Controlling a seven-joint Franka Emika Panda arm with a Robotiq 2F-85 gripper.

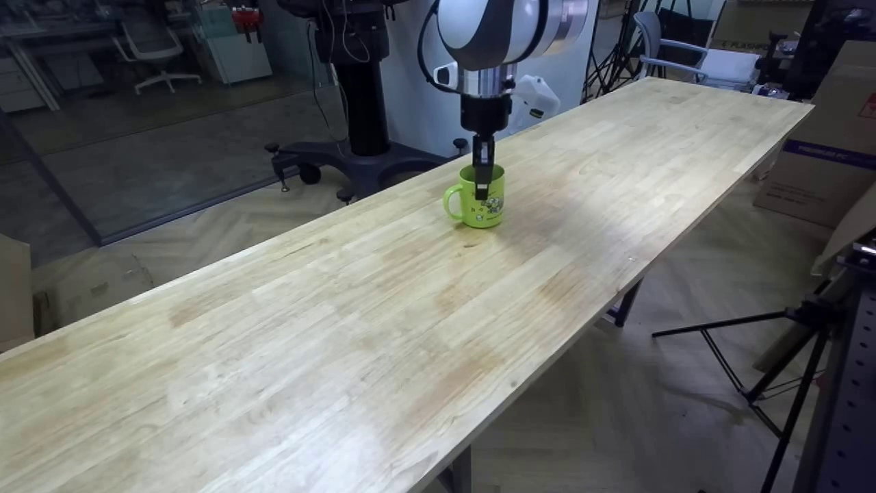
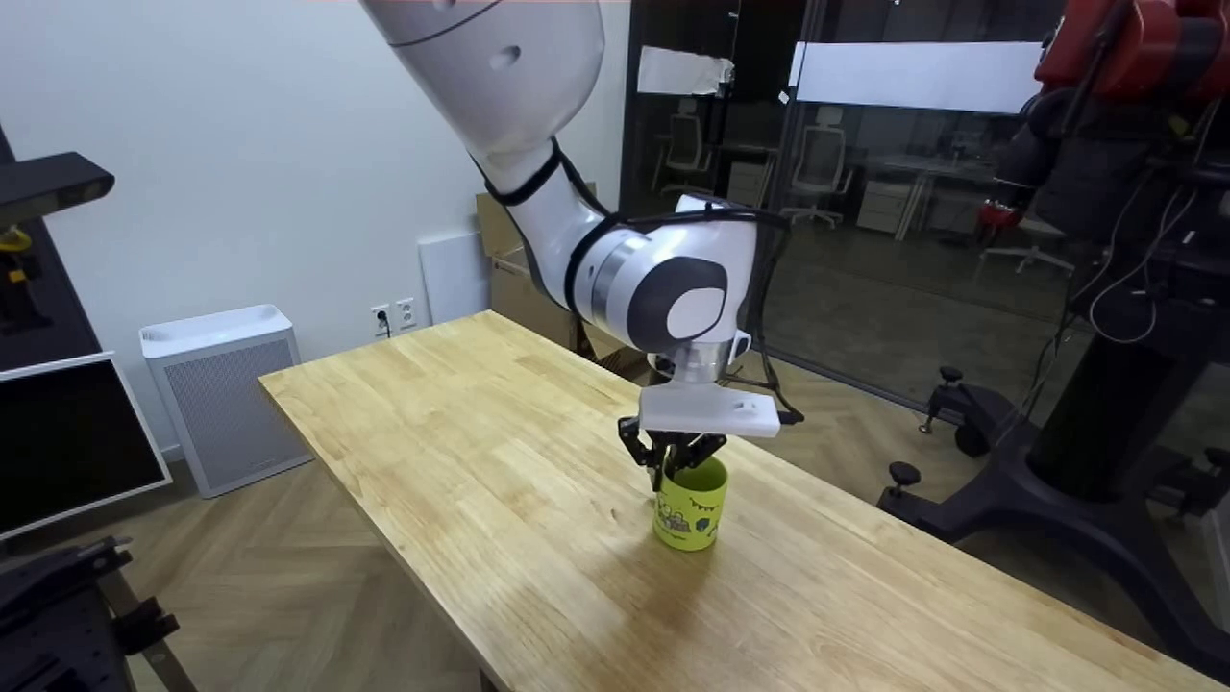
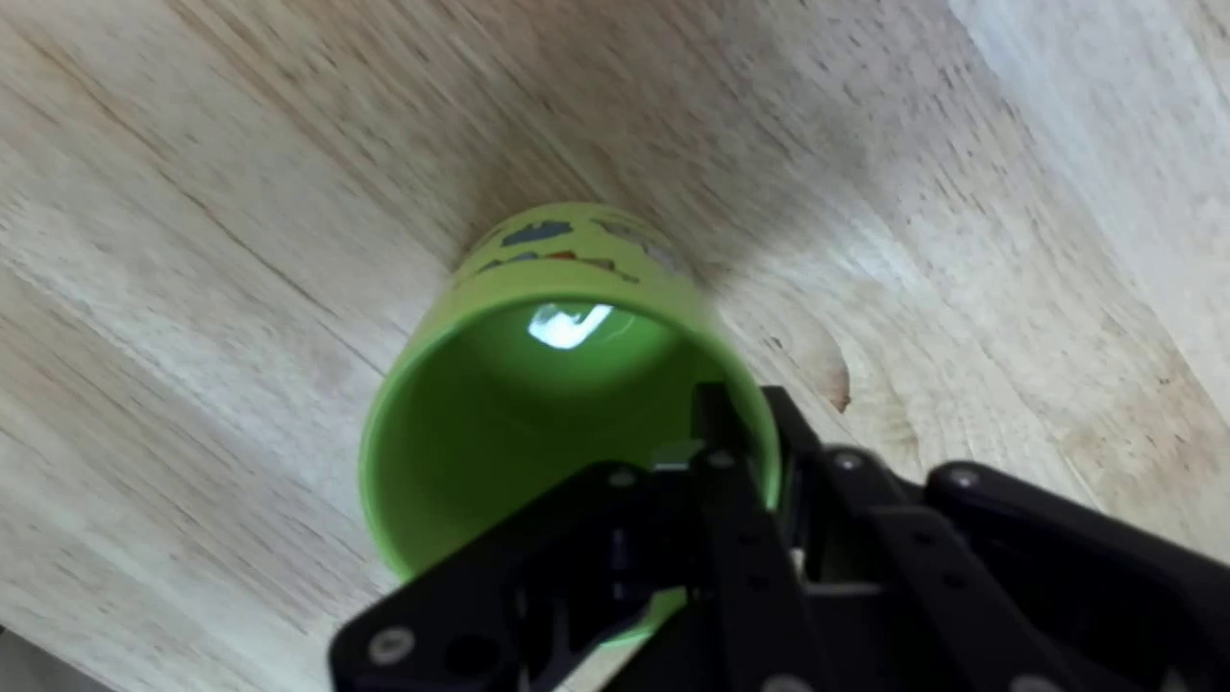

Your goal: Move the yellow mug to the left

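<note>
The yellow mug (image 1: 472,210) stands upright on the wooden table (image 1: 328,342), nearer one long edge. The Robotiq gripper (image 3: 757,418) is clenched on the mug's wall, one finger (image 3: 716,413) inside, one outside. In an exterior view, the handle (image 1: 447,202) projects clear.

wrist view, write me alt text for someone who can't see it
A black robot hand grips a glossy yellow-green mug, one finger inside it and one outside. Seen from above, the mug shows small printed shapes on its outer side; pale wooden tabletop lies below.
</note>
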